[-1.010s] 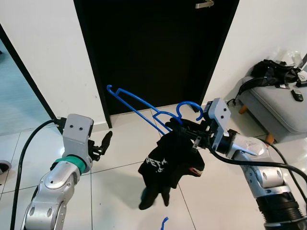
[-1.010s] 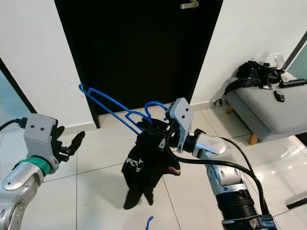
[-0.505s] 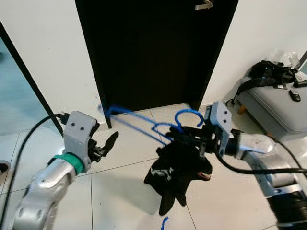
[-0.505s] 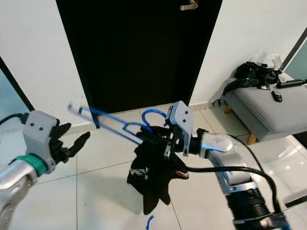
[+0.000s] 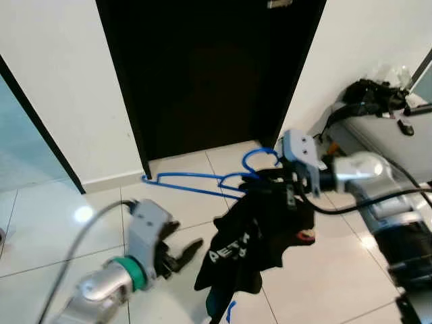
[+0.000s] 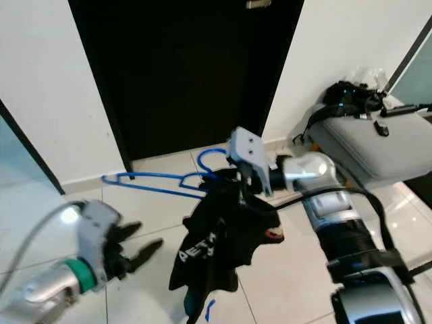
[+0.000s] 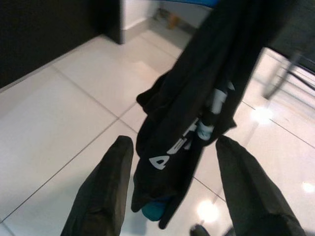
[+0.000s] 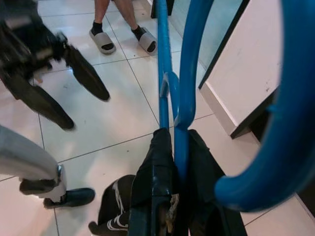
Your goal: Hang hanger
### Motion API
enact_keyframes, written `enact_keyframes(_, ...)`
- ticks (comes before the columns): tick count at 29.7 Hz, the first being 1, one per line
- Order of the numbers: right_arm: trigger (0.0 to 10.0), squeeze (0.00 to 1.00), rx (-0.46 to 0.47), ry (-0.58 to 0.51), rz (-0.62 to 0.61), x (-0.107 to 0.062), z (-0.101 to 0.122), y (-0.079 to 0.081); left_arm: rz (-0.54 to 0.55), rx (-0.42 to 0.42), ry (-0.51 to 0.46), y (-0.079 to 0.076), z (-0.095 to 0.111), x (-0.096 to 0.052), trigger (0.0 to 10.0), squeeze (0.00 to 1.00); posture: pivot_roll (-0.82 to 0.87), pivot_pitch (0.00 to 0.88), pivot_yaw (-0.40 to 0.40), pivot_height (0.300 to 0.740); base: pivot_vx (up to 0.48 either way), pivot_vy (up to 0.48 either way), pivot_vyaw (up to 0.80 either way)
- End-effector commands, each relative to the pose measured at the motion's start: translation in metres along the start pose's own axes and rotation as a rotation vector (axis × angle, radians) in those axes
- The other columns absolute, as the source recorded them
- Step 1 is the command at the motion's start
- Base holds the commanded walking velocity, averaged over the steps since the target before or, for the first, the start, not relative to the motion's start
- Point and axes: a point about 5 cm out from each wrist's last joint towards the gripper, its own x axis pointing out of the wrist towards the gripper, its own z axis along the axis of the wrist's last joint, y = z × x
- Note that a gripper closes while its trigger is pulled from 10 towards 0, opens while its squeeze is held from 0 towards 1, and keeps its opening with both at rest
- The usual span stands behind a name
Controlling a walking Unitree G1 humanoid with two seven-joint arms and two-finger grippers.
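Right gripper (image 5: 287, 192) pinching blue hanger (image 5: 202, 182) — black garment (image 5: 253, 236) draped; left gripper (image 5: 181, 253) spread, low.

Head stereo pair looks forward and down from up high at tiled floor (image 5: 61, 229) and dark door (image 5: 202, 67). Left wrist cam aims along own fingers (image 7: 106, 191), close on black shirt (image 7: 206, 98). Right wrist cam sits super close to blue hanger (image 8: 182, 98). All four share shirt and floor.

- Left gripper (image 5: 181, 254) is held low and forward, its fingers (image 7: 105, 189) spread apart.
- Right gripper (image 5: 283, 191) reaches leftward at mid height, fingers clamped together.
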Motion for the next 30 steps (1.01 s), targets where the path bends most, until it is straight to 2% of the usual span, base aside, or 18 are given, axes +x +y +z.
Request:
enact_keyframes(1, 10.0, 0.00, -0.029, -0.017, 0.063, 0.006, 0.008, 0.001, 0.020, -0.011, -0.009, -0.001, -0.002, 0.005, 10.0, 0.00, -0.04, 0.190, 0.047, 0.740, 0.000, 0.000, 0.00)
enact_keyframes(5, 10.0, 0.00, -0.035, -0.032, 0.114, 0.010, 0.013, 0.002, 0.043, -0.040, -0.034, 0.001, 0.000, 0.010, 10.0, 0.00, -0.05, 0.195, 0.040, 0.740, 0.000, 0.000, 0.00)
enact_keyframes(6, 10.0, 0.00, -0.038, -0.042, 0.144, 0.012, 0.016, 0.002, 0.094, -0.051, -0.047, 0.007, 0.000, 0.014, 10.0, 0.00, -0.05, 0.199, 0.031, 0.740, 0.000, 0.000, 0.00)
enact_keyframes(7, 10.0, 0.00, -0.038, -0.042, 0.144, 0.012, 0.016, 0.002, 0.094, -0.051, -0.047, 0.007, 0.000, 0.014, 10.0, 0.00, -0.05, 0.199, 0.031, 0.740, 0.000, 0.000, 0.00)
enact_keyframes(8, 10.0, 0.00, -0.042, -0.054, 0.169, 0.013, 0.020, 0.002, 0.169, -0.057, -0.060, 0.014, 0.000, 0.018, 10.0, 0.00, -0.05, 0.201, 0.027, 0.740, 0.000, 0.000, 0.00)
enact_keyframes(9, 10.0, 0.00, -0.042, -0.054, 0.169, 0.013, 0.020, 0.002, 0.169, -0.057, -0.060, 0.014, 0.000, 0.018, 10.0, 0.00, -0.05, 0.201, 0.027, 0.740, 0.000, 0.000, 0.00)
enact_keyframes(10, 10.0, 0.00, -0.046, -0.069, 0.200, 0.014, 0.025, 0.002, 0.271, -0.035, -0.067, 0.026, 0.000, 0.020, 10.0, 0.00, -0.06, 0.201, 0.024, 0.740, 0.000, 0.000, 0.00)
enact_keyframes(11, 10.0, 0.00, -0.048, -0.081, 0.233, 0.012, 0.030, 0.002, 0.342, 0.002, -0.075, 0.035, 0.001, 0.018, 10.0, 0.00, -0.07, 0.201, 0.023, 0.740, 0.000, 0.000, 0.00)
enact_keyframes(14, 10.0, 0.00, -0.050, -0.089, 0.254, 0.010, 0.034, 0.003, 0.384, 0.027, -0.080, 0.041, 0.000, 0.014, 10.0, 0.00, -0.07, 0.201, 0.023, 0.740, 0.000, 0.000, 0.00)
enact_keyframes(15, 10.0, 0.00, -0.041, -0.108, 0.281, 0.004, 0.041, 0.001, 0.433, 0.041, -0.093, 0.050, -0.002, 0.001, 10.0, 0.00, -0.07, 0.202, 0.022, 0.740, 0.000, 0.000, 0.00)
enact_keyframes(18, 10.0, 0.00, -0.027, -0.136, 0.288, 0.001, 0.048, -0.001, 0.456, 0.029, -0.113, 0.053, -0.002, -0.006, 10.0, 0.00, -0.07, 0.202, 0.021, 0.740, 0.000, 0.000, 0.00)
enact_keyframes(20, 10.0, 0.00, -0.024, -0.151, 0.287, 0.001, 0.052, -0.004, 0.444, 0.016, -0.131, 0.050, 0.000, -0.007, 10.0, 0.00, -0.08, 0.204, 0.019, 0.740, 0.000, 0.000, 0.00)
enact_keyframes(21, 10.0, 0.00, -0.025, -0.168, 0.282, 0.002, 0.056, -0.007, 0.403, 0.000, -0.162, 0.044, 0.005, -0.005, 10.0, 0.00, -0.08, 0.203, 0.015, 0.740, 0.000, 0.000, 0.00)
enact_keyframes(23, 10.0, 0.00, -0.025, -0.168, 0.282, 0.002, 0.056, -0.007, 0.403, 0.000, -0.162, 0.044, 0.005, -0.005, 10.0, 0.00, -0.08, 0.203, 0.015, 0.740, 0.000, 0.000, 0.00)
enact_keyframes(25, 10.0, 0.00, -0.022, -0.199, 0.278, 0.003, 0.064, -0.012, 0.331, -0.010, -0.213, 0.032, 0.015, -0.001, 10.0, 0.00, -0.08, 0.205, 0.007, 0.740, 0.000, 0.000, 0.00)
enact_keyframes(26, 10.0, 0.00, -0.022, -0.199, 0.278, 0.003, 0.064, -0.012, 0.331, -0.010, -0.213, 0.032, 0.015, -0.001, 10.0, 0.00, -0.08, 0.205, 0.007, 0.740, 0.000, 0.000, 0.00)
enact_keyframes(27, 10.0, 0.00, -0.016, -0.245, 0.293, 0.006, 0.075, -0.017, 0.279, 0.029, -0.281, 0.018, 0.030, 0.010, 10.0, 0.00, -0.07, 0.205, -0.013, 0.740, 0.000, 0.000, 0.00)
enact_keyframes(30, 10.0, 0.00, -0.015, -0.271, 0.311, 0.008, 0.082, -0.019, 0.245, 0.060, -0.319, 0.010, 0.038, 0.018, 10.0, 0.00, -0.07, 0.205, -0.018, 0.740, 0.000, 0.000, 0.00)
